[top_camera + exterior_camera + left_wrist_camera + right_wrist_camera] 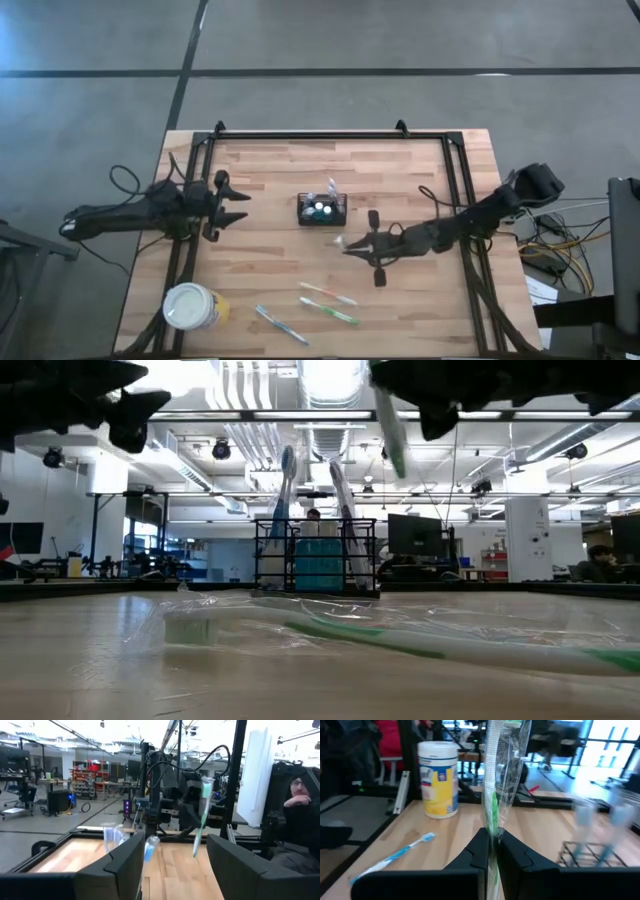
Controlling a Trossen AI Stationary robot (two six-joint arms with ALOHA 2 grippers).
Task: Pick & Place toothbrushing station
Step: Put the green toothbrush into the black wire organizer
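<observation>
Right gripper (347, 243) clamped on wrapped green toothbrush (495, 795), held upright between fingers, raised off table (270, 190). Toothbrushing station (322, 209) at table centre, long axis across table, brushes already standing in it. Station lies just beyond right gripper, toward far edge and slightly toward left arm; near, not touching. Right arm clearly nearer. Left gripper (238, 205) moving, well apart from station, fingers spread, empty. Judged next: short carry over station, then pass brush to left gripper.
</observation>
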